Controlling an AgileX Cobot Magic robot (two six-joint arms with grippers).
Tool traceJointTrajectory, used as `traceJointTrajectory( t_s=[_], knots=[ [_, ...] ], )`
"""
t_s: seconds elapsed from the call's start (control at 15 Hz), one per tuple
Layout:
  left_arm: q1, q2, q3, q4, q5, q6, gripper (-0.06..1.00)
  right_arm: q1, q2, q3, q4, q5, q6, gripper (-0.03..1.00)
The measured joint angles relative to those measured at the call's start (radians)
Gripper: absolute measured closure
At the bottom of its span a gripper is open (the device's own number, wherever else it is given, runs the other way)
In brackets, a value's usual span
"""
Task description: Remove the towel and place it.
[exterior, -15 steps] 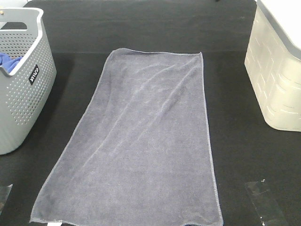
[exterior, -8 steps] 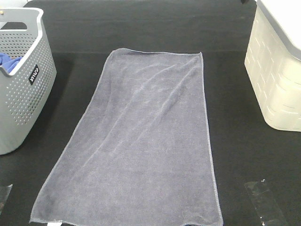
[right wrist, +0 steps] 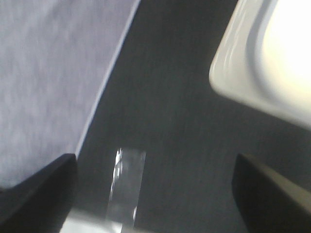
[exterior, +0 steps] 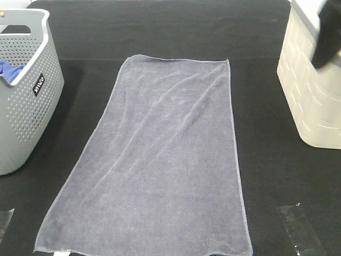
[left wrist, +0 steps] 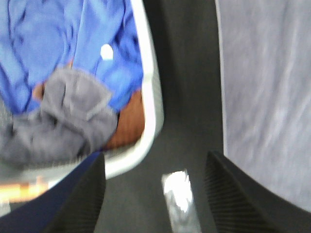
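Currently the towel (exterior: 160, 160) is lying flat mid-tabletop; my left gripper (left wrist: 154, 194) and right gripper (right wrist: 154, 194) are both hanging released, grasping nothing.

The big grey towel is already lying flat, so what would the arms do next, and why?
Probably just draw back. The towel lies spread flat on the black table, outside the grey basket, and both the left gripper and right gripper are open and hold nothing.

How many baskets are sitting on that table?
2. A grey perforated basket stands at the left edge, left of the towel, with a blue cloth inside. A cream basket stands at the right edge. Both are cut off by the frame.
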Motion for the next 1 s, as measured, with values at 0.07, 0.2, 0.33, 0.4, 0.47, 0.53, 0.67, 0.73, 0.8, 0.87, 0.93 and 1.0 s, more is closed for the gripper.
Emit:
traceJointTrajectory(
  t_s=[0.07,0.2,0.33,0.4,0.47,0.53,0.67,0.73,0.8,0.87,0.93,1.0],
  knots=[
    [0.000,-0.089,0.088,-0.001,0.001,-0.002,0.36,0.000,-0.067,0.087,0.007,0.000,0.000,0.16],
    [0.000,-0.212,0.228,-0.011,0.003,-0.002,0.36,0.000,-0.162,0.228,0.027,0.001,0.000,0.16],
    [0.000,-0.386,0.391,-0.047,0.003,-0.001,0.36,0.000,-0.295,0.383,0.050,0.002,0.000,0.16],
    [0.000,-0.469,0.460,-0.060,0.004,0.000,0.36,0.000,-0.368,0.457,0.051,0.003,0.000,0.16],
    [0.000,-0.562,0.521,-0.065,0.004,0.002,0.36,0.000,-0.436,0.517,0.052,0.004,0.000,0.16],
    [0.000,-0.647,0.573,-0.066,0.006,0.007,0.36,0.000,-0.504,0.575,0.052,0.005,0.000,0.16],
    [0.000,-0.859,0.668,-0.070,0.009,0.054,0.36,0.000,-0.691,0.673,0.047,-0.025,0.000,0.16],
    [0.000,-0.928,0.693,-0.078,0.009,0.084,0.36,0.000,-0.759,0.702,0.047,-0.042,-0.001,0.16],
    [0.000,-0.989,0.714,-0.095,0.003,0.114,0.36,0.000,-0.823,0.721,0.041,-0.058,-0.007,0.16],
    [0.000,-1.049,0.739,-0.121,-0.023,0.161,0.36,0.000,-0.893,0.743,0.041,-0.072,-0.018,0.16],
    [0.000,-1.096,0.762,-0.152,-0.052,0.208,0.36,0.000,-0.957,0.755,0.041,-0.076,-0.027,0.16],
    [0.000,-1.123,0.774,-0.188,-0.077,0.256,0.36,0.000,-1.009,0.760,0.041,-0.084,-0.031,0.16]
  ],
)
